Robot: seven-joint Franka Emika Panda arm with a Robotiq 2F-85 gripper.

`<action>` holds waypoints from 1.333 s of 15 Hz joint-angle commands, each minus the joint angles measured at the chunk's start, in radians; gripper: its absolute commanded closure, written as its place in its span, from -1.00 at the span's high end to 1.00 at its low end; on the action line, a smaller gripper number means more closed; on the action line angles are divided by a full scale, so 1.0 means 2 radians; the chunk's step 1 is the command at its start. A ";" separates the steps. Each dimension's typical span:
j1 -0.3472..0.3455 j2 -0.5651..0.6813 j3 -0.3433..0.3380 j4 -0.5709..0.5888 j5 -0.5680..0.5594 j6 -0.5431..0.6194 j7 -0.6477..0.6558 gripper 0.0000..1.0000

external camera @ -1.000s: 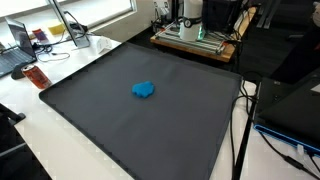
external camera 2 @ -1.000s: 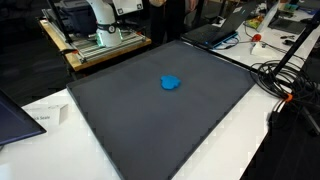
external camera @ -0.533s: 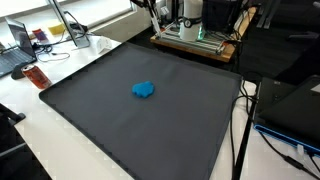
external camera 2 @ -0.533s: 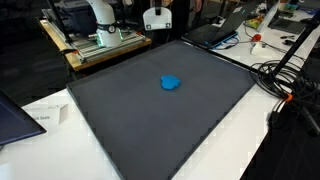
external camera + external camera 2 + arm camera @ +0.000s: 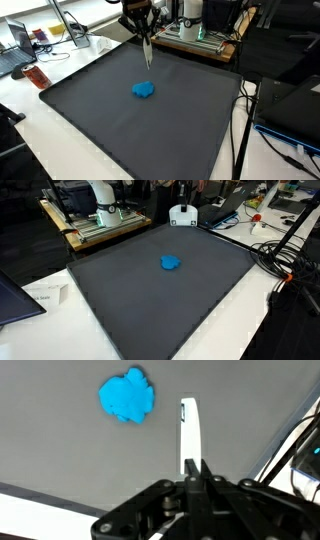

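From where I stand, a big white table (image 5: 60, 130) has a dark grey mat (image 5: 150, 130) on it. Bright daylight comes in through a window (image 5: 92, 9) at the back. A wooden bench (image 5: 60, 225) stands behind, laptops (image 5: 218, 210) sit around, and black cables (image 5: 285, 260) lie at the side.
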 commanded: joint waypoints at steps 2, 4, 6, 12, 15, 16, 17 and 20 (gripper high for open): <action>0.001 0.040 0.013 0.019 -0.025 0.071 0.093 -0.98; -0.001 0.054 0.012 0.019 -0.034 0.095 0.125 -0.98; -0.004 0.068 0.009 0.018 -0.041 0.107 0.152 -0.98; -0.017 0.088 0.014 0.009 -0.032 0.119 0.151 -0.93; -0.020 0.093 0.014 0.009 -0.032 0.122 0.151 -0.93; -0.020 0.093 0.015 0.010 -0.032 0.122 0.151 -0.93; -0.020 0.093 0.015 0.010 -0.032 0.122 0.151 -0.93; -0.020 0.093 0.015 0.011 -0.032 0.122 0.151 -0.98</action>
